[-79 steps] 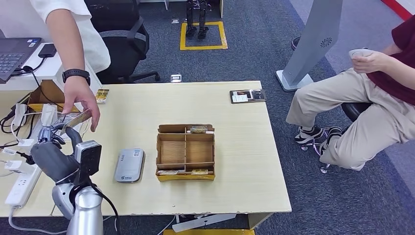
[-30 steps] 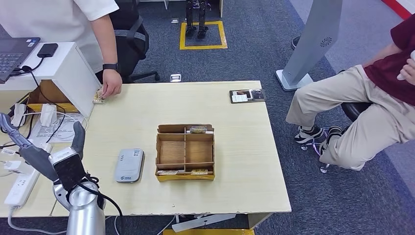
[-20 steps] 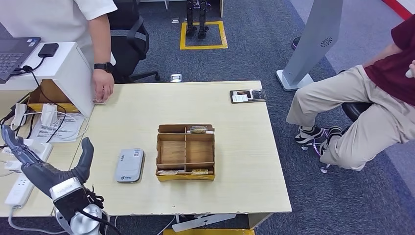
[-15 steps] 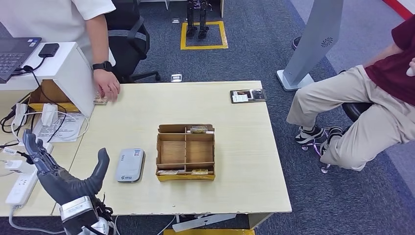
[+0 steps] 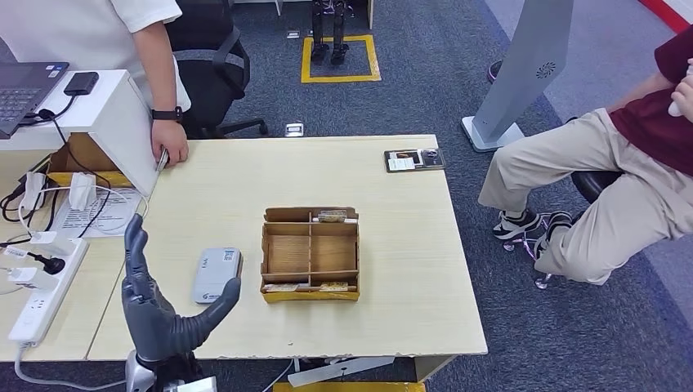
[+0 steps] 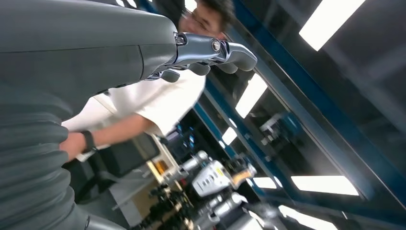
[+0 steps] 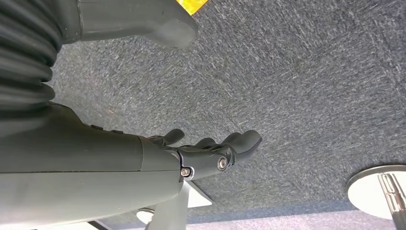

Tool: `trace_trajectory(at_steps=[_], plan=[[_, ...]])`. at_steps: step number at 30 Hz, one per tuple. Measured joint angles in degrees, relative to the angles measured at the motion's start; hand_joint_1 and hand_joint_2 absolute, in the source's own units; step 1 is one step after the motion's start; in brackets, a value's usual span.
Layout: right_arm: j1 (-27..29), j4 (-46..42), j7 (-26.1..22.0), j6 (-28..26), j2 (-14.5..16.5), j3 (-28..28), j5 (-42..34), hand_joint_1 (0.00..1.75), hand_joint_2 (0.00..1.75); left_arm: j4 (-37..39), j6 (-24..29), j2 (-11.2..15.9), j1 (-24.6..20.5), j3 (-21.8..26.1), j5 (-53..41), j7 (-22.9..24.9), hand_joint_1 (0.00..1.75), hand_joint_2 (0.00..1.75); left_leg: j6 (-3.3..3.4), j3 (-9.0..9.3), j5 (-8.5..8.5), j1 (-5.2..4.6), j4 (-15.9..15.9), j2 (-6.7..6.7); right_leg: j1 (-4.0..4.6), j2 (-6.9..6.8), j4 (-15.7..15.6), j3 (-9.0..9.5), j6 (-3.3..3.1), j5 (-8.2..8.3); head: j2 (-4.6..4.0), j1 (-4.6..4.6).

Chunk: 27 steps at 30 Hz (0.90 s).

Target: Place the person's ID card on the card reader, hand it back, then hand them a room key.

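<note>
Fingers on my left hand [image 5: 167, 314] are spreading wide apart, thumb splaying out toward the card reader [image 5: 216, 275], palm holding nothing and touching nothing. I'm keeping it raised over the near left edge of the table [image 5: 392, 245], just beside the reader but apart from it. Left wrist view is showing those fingers [image 6: 210, 48] extended, nothing in them. My right hand [image 7: 201, 158] is hanging over the grey carpet [image 7: 311, 72], fingers loosely extended and a little apart, gripping nothing. ID card [image 5: 163, 158] is sitting at the far left corner of the table, pinched in the person's hand [image 5: 169, 150], well apart from my left fingers. Room keys [image 5: 331, 216] are lying in the far compartment of the cardboard tray [image 5: 310, 253], mid table, more cards [image 5: 315, 287] in its near slot; tray is sitting just beside the reader.
</note>
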Motion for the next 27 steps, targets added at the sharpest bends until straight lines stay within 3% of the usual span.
trace_trajectory(at_steps=[10,27], plan=[[0.0,0.8,-0.8,0.0,-0.2,0.0,-0.6,0.0,1.75,4.0,-2.9,2.9,-1.5,-7.2,-4.6,1.2,0.0,1.75,0.0,0.0,0.0,0.0,0.0,0.0,0.0,0.0,0.0,-0.02,0.0,0.0,-0.01,-0.01],[0.0,1.5,-0.9,0.0,-0.5,0.0,-1.0,0.0,1.75,9.0,-3.9,3.7,-3.6,-9.9,-6.2,2.8,0.0,1.75,0.0,-0.01,0.0,0.0,0.0,0.0,0.0,0.01,0.0,-0.02,0.0,0.0,0.0,0.0]])
